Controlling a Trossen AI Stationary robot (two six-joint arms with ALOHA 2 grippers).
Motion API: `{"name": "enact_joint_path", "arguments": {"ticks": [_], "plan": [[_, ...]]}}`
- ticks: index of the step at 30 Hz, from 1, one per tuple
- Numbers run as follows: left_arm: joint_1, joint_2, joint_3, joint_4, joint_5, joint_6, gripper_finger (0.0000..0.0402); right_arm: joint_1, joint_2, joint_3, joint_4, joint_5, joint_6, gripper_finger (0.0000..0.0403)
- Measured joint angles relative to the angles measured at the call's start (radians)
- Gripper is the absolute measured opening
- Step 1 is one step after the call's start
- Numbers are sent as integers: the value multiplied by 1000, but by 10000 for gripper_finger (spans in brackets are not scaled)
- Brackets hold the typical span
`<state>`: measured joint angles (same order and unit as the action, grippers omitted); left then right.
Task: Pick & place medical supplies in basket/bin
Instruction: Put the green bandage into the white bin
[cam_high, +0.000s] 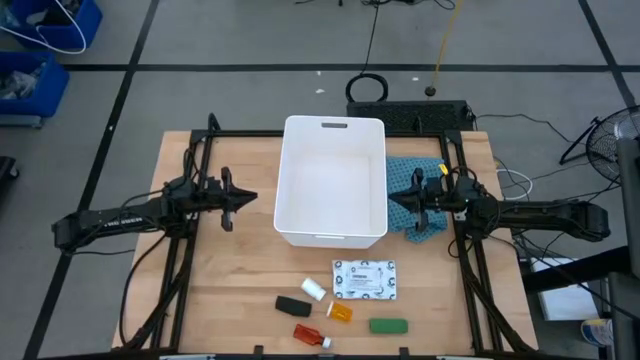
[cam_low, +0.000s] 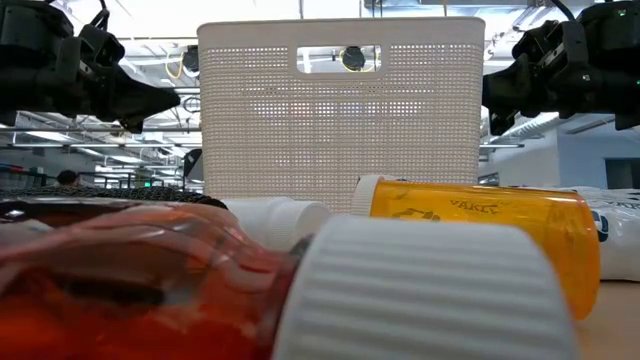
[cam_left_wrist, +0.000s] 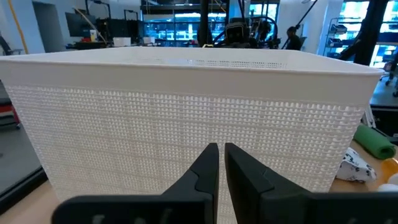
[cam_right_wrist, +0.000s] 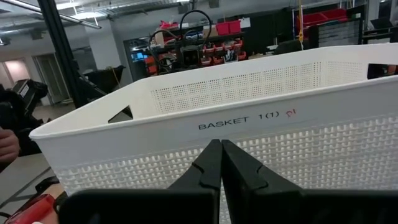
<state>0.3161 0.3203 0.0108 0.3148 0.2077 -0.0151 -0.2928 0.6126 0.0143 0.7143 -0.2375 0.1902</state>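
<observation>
The white basket (cam_high: 333, 180) stands in the middle of the table (cam_high: 220, 300), and I see nothing inside it. All the supplies lie on the table in front of it, well apart from my arms: the white printed packet (cam_high: 364, 279), the small white cylinder (cam_high: 314, 289), the black oblong (cam_high: 292, 305), the orange vial (cam_high: 340, 312), the green oblong (cam_high: 388, 325) and the red bottle (cam_high: 311, 336) with its white cap. My left tool (cam_high: 243, 199) hangs beside the left wall of the basket, its fingers almost together, holding nothing. My right tool (cam_high: 398, 203) hangs beside the right wall, above a teal-blue cloth (cam_high: 415, 178), its fingers closed and empty.
</observation>
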Motion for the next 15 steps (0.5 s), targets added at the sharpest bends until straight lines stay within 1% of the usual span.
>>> {"name": "enact_joint_path", "arguments": {"ticks": [3, 7, 12, 15], "plan": [[0, 0, 0, -2, 0, -5, 33, 0, 0, 0, 0, 0, 0, 0], [0, 0, 0, 5, 0, 45, 33, 0, 0, 0, 0, 0, 0, 0], [0, 0, 0, 4, 0, 52, 33, 0, 0, 0, 0, 0, 0, 0], [0, 0, 0, 4, 0, 87, 33, 0, 0, 0, 0, 0, 6, 0]]}}
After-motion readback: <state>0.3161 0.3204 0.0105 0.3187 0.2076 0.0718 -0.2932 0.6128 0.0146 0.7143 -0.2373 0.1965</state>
